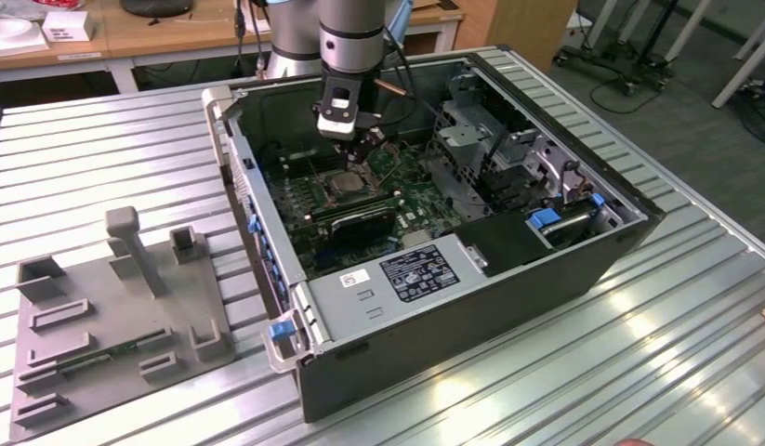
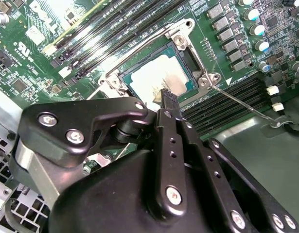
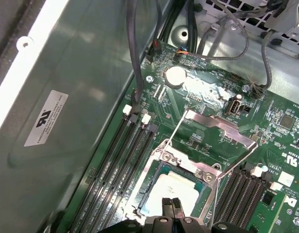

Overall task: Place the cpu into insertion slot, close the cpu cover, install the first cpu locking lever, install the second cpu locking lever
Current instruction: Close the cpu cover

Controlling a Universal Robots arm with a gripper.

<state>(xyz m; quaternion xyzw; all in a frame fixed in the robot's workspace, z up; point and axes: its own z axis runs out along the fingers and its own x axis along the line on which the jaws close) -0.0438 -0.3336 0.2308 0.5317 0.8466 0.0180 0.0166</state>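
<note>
The cpu (image 3: 177,188) lies seated in the insertion slot (image 3: 206,171), mid-motherboard (image 3: 278,145), between two banks of memory slots (image 3: 117,160). The cpu cover (image 3: 219,127) is swung up off the slot. The gripper (image 3: 171,204), fingertips pressed together, is poised at the cpu's edge; whether it touches, I cannot tell.

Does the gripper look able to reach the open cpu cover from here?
Probably yes: the gripper, shut, sits over the cpu in the insertion slot, and the cpu cover stands raised just beyond it with nothing between them in the first wrist view.
</note>
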